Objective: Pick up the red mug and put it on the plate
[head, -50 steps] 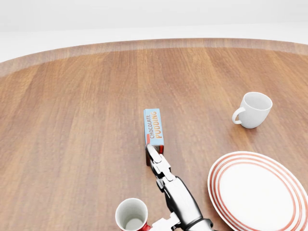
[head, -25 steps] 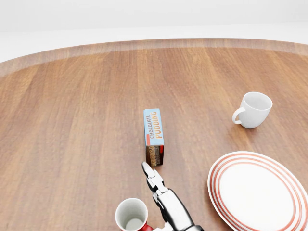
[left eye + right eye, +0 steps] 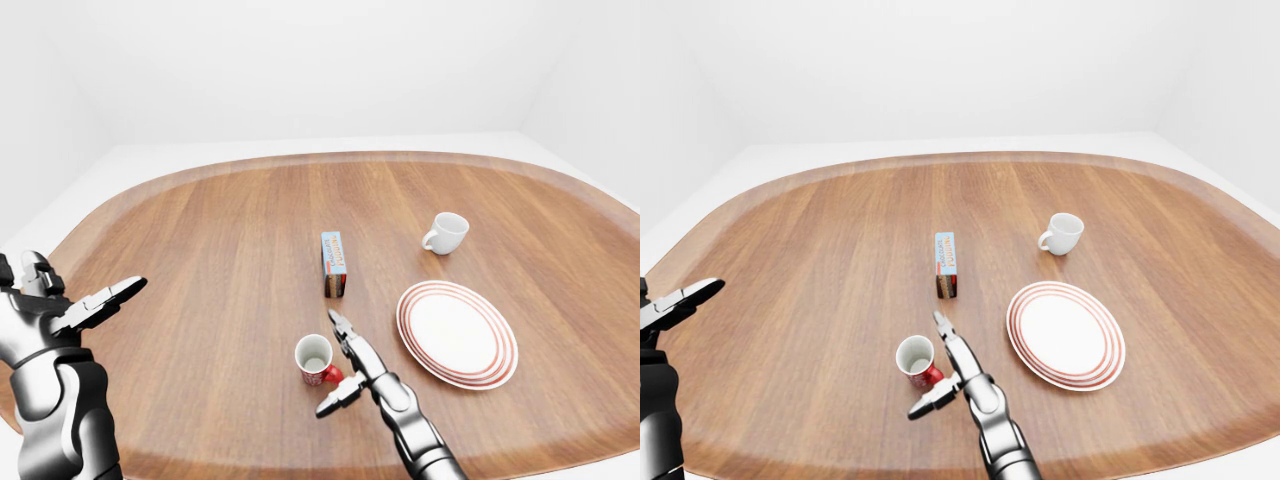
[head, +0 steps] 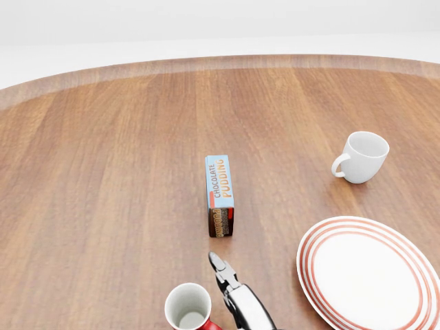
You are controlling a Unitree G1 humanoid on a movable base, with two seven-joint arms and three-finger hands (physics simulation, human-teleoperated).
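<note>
Two spread fingers of the right hand (image 3: 345, 365) are just to the right of the red mug (image 3: 316, 359); it stands upright left of the plate (image 3: 457, 334); the left hand (image 3: 75, 310) idles splayed.

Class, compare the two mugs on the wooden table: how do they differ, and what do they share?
The red ceramic mug is red outside with a white interior; the white ceramic mug is white throughout. The red mug stands beside the right robot hand; the white mug stands apart, beyond the striped plate. Both stand upright with handles.
</note>
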